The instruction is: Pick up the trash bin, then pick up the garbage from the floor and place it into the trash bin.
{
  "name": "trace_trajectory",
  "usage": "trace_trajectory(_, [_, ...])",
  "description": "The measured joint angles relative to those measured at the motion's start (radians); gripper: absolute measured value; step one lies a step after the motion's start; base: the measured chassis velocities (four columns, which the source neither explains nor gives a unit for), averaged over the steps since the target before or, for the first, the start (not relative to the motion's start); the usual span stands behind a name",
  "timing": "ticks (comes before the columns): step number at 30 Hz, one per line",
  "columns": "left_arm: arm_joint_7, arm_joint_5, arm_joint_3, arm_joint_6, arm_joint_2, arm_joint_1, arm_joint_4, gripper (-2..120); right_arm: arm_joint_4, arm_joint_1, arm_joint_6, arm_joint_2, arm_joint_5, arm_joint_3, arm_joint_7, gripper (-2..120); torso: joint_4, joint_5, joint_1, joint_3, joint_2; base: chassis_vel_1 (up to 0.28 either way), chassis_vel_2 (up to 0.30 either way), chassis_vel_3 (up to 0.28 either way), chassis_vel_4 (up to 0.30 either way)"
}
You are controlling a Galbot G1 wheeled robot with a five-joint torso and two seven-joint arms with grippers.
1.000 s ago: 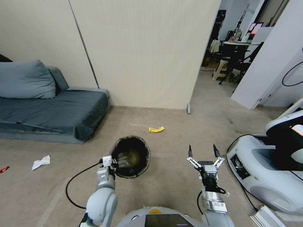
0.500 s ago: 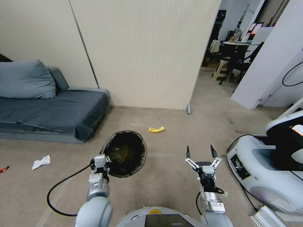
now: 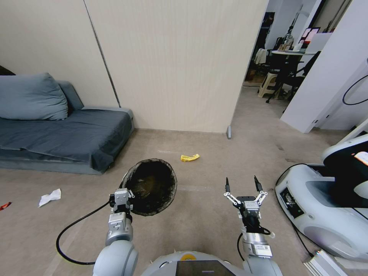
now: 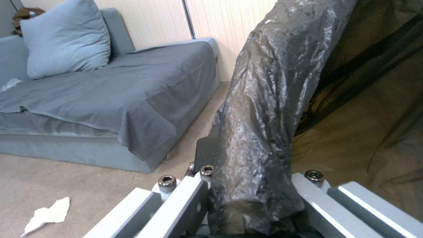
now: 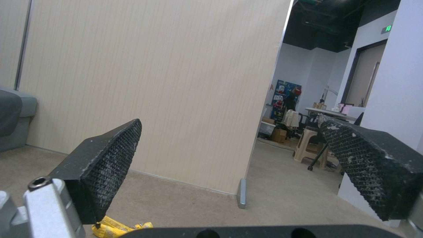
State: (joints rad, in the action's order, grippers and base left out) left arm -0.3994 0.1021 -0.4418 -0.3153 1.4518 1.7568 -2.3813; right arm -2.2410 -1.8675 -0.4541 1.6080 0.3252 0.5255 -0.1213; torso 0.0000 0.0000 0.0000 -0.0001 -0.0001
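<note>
My left gripper is shut on the left rim of the trash bin, which hangs above the floor with its black-lined mouth facing up. The left wrist view shows the black bag's folded rim pinched between the fingers. My right gripper is open and holds nothing, to the right of the bin. A yellow peel-like scrap of garbage lies on the floor ahead, also visible low in the right wrist view as the yellow scrap. A crumpled white tissue lies at the left, and a red wrapper at the left edge.
A grey sofa with a cushion stands at the left against a beige wall. Another white robot base with cables sits at the right. A doorway at the back right leads to a room with chairs.
My left arm has lifted the bin higher. The right gripper has hardly moved and stays open.
</note>
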Motion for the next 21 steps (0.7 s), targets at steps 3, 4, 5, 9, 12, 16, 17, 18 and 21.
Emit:
trace_trajectory(3, [0.000, 0.001, 0.002, 0.002, 0.001, -0.003, 0.001, 1, 0.000, 0.000, 0.000, 0.000, -0.001, 0.004, 0.000, 100, -0.0001, 0.0000, 0.000, 0.000, 0.000, 0.000, 0.000, 0.000, 0.000])
trace_trajectory(4, [0.000, 0.001, 0.002, 0.002, 0.001, -0.003, 0.001, 1, 0.000, 0.000, 0.000, 0.000, -0.001, 0.004, 0.000, 100, -0.0001, 0.0000, 0.000, 0.000, 0.000, 0.000, 0.000, 0.000, 0.000])
trace_trajectory(5, [0.000, 0.001, 0.003, 0.002, 0.002, -0.004, 0.002, 1, -0.001, 0.000, 0.000, 0.000, -0.001, 0.005, 0.000, 100, -0.0001, 0.0000, 0.000, 0.000, 0.000, 0.000, 0.000, 0.000, 0.000])
trace_trajectory(9, [0.000, 0.002, 0.003, 0.002, 0.001, -0.005, 0.002, 1, -0.001, 0.000, 0.002, 0.000, -0.003, 0.005, 0.000, 100, -0.0001, 0.0000, 0.000, 0.000, 0.000, 0.000, 0.000, 0.000, 0.000])
trace_trajectory(12, [-0.001, 0.003, 0.002, 0.002, -0.002, -0.004, 0.002, 1, -0.001, -0.002, 0.002, 0.000, -0.004, 0.005, 0.000, 100, 0.0000, 0.0000, 0.000, 0.000, 0.000, 0.000, 0.000, 0.000, 0.000])
trace_trajectory(16, [-0.001, 0.006, 0.003, 0.002, -0.005, -0.003, 0.002, 1, -0.001, -0.006, 0.004, 0.000, -0.007, 0.005, -0.002, 100, -0.0001, 0.0000, 0.000, 0.000, 0.000, 0.000, 0.000, 0.000, 0.000])
trace_trajectory(17, [-0.001, 0.007, 0.004, 0.002, -0.005, -0.003, 0.002, 1, -0.001, -0.007, 0.004, 0.000, -0.008, 0.005, -0.002, 100, -0.0001, 0.0000, 0.000, 0.000, 0.000, 0.000, 0.000, 0.000, 0.000])
trace_trajectory(18, [-0.001, 0.007, 0.004, 0.002, -0.005, -0.003, 0.002, 1, -0.001, -0.007, 0.004, 0.000, -0.008, 0.005, -0.002, 100, -0.0001, 0.0000, 0.000, 0.000, 0.000, 0.000, 0.000, 0.000, 0.000])
trace_trajectory(21, [-0.001, 0.011, 0.007, 0.001, -0.004, -0.005, 0.002, 1, -0.001, -0.008, 0.004, 0.000, -0.008, 0.007, -0.002, 100, 0.0000, 0.0000, 0.000, 0.000, 0.000, -0.085, 0.084, 0.088, -0.074])
